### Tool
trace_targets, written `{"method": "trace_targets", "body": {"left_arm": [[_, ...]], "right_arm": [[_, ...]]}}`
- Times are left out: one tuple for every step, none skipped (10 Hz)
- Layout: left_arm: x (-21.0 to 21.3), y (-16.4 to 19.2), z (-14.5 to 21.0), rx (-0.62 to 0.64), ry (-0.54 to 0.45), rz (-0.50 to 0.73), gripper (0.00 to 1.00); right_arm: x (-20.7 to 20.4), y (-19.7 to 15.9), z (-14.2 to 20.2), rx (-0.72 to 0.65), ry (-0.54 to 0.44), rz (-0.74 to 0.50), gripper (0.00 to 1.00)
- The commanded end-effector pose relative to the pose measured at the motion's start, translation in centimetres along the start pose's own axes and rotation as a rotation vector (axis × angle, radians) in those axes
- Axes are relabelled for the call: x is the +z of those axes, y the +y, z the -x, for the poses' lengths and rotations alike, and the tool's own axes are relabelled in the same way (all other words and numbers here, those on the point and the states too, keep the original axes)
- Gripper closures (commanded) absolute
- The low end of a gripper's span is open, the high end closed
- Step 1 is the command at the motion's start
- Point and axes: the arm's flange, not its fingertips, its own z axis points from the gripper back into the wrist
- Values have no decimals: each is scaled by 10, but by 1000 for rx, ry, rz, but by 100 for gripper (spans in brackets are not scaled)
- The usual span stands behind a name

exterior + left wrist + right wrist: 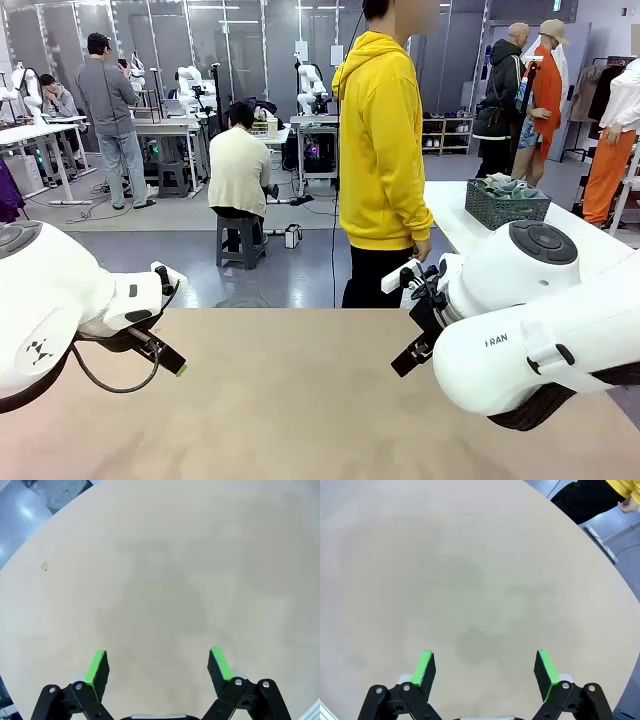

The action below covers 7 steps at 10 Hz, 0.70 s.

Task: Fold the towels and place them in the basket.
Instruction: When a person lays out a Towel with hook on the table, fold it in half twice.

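Tabletop, plain beige, is seen beneath both white arms. Left gripper is held above it with jaws spread wide and empty, green pads well apart. Right gripper is likewise held over the beige surface, jaws wide and empty. Dark grey rectangular plastic basket with lattice sides is noted on a separate white table at far right, beyond the tabletop. Bunched mint green and pale grey-blue terry towels are seen lying in it. Person in a yellow hoodie is positioned at the far edge, just beside that white table.
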Motion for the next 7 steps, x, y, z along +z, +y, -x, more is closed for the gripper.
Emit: {"method": "trace_targets", "body": {"left_arm": [[0, 0, 0, 0, 0, 0, 0], [0, 0, 0, 0, 0, 0, 0], [0, 0, 0, 0, 0, 0, 0], [0, 0, 0, 0, 0, 0, 0], [0, 0, 0, 0, 0, 0, 0], [0, 0, 0, 0, 0, 0, 0], [0, 0, 0, 0, 0, 0, 0]], "right_arm": [[0, 0, 0, 0, 0, 0, 0], [0, 0, 0, 0, 0, 0, 0], [0, 0, 0, 0, 0, 0, 0], [0, 0, 0, 0, 0, 0, 0], [0, 0, 0, 0, 0, 0, 0], [0, 0, 0, 0, 0, 0, 0], [0, 0, 0, 0, 0, 0, 0]]}}
